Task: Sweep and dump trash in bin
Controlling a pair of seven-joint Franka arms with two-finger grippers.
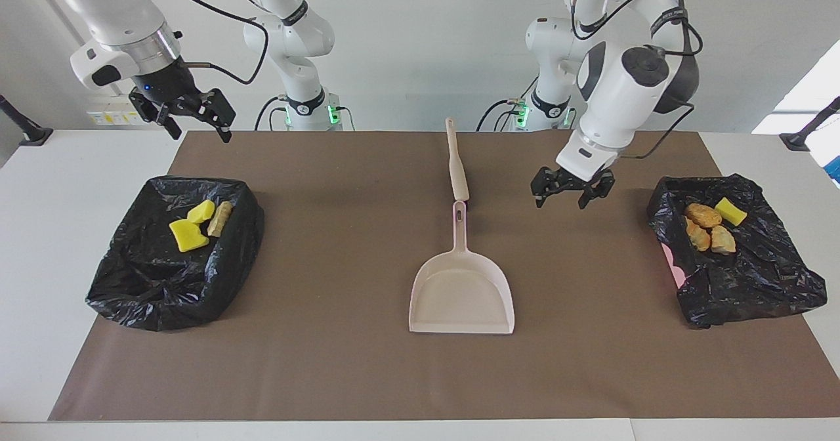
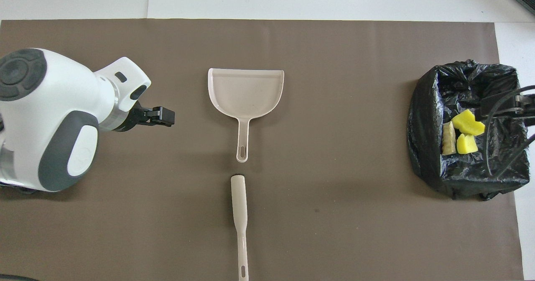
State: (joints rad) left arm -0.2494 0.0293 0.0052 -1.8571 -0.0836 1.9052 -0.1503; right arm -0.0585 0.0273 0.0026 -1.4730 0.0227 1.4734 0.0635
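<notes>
Only the facing view shows the left arm's bin (image 1: 735,251) with trash (image 1: 712,226)

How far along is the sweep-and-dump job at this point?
Looks done: all the trash visible lies in the two black-lined bins, none on the brown mat. The dustpan and brush lie on the mat, unheld. Left gripper hangs open over the mat; right gripper waits, open. Nothing visibly left.
</notes>
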